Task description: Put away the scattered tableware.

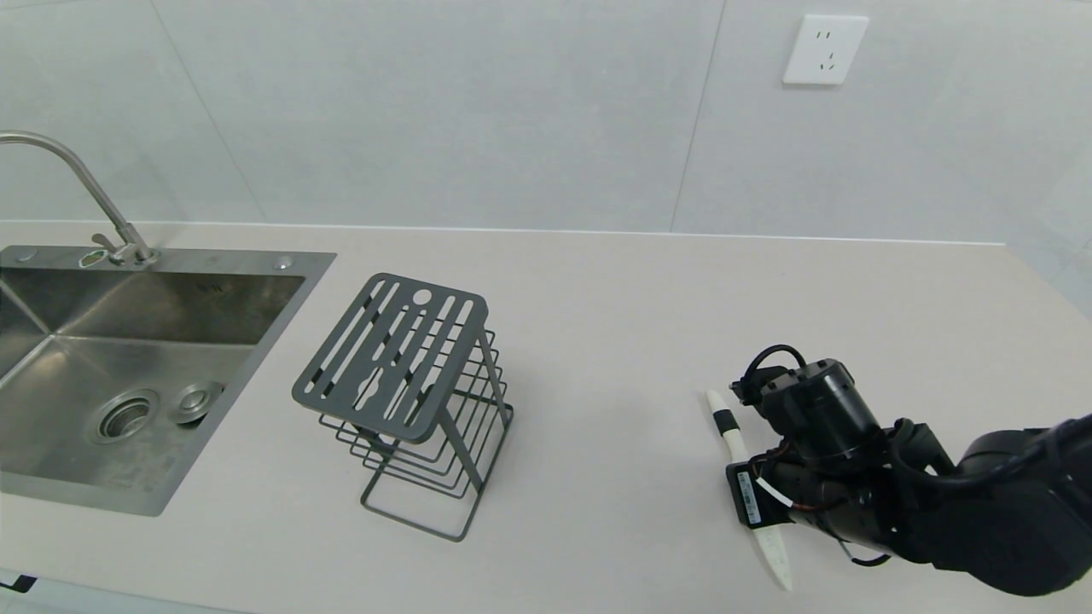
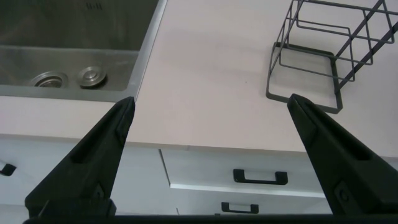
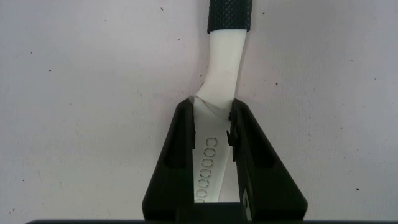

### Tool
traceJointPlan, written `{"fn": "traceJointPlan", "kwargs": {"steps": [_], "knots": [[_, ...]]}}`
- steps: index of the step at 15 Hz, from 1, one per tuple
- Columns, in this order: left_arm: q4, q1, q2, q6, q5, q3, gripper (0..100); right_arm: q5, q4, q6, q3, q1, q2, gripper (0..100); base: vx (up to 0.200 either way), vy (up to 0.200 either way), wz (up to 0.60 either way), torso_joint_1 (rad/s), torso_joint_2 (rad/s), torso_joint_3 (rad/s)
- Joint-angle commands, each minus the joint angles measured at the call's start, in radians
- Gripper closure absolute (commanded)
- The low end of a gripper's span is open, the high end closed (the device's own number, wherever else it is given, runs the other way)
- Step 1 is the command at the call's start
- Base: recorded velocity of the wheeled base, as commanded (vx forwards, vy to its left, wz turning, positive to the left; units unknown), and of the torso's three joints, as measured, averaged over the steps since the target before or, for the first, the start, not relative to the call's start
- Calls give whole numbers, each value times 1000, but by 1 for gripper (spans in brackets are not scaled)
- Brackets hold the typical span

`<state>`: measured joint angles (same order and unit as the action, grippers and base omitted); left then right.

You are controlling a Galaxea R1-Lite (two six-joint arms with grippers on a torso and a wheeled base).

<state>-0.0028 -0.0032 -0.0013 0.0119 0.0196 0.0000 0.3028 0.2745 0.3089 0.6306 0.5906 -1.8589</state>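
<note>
A white knife with a black band on its handle lies flat on the pale counter at the right front. My right gripper is down on it, its two fingers pressed against both sides of the blade just below the handle. The blade tip sticks out toward the counter's front edge. A dark grey wire knife rack with a slotted top stands in the middle of the counter. My left gripper hangs open and empty in front of the counter edge, left of the rack.
A steel sink with a faucet takes up the counter's left end. White drawers with black handles sit under the counter. A wall socket is at the upper right. Bare counter lies between rack and knife.
</note>
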Motion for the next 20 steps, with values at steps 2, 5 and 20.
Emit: {"fn": "traceJointPlan", "kwargs": {"steps": [2, 5, 20], "knots": [[0, 0, 1, 0, 0, 0, 0, 1, -4, -7, 12, -2, 4, 100, 0, 0, 0, 0, 0, 0], [0, 0, 1, -1, 2, 0, 0, 1, 2, -8, 17, 3, 87, 100, 0, 0, 0, 0, 0, 0], [0, 0, 1, -7, 3, 0, 0, -556, 643, -568, -393, -270, 396, 100, 0, 0, 0, 0, 0, 0]]}}
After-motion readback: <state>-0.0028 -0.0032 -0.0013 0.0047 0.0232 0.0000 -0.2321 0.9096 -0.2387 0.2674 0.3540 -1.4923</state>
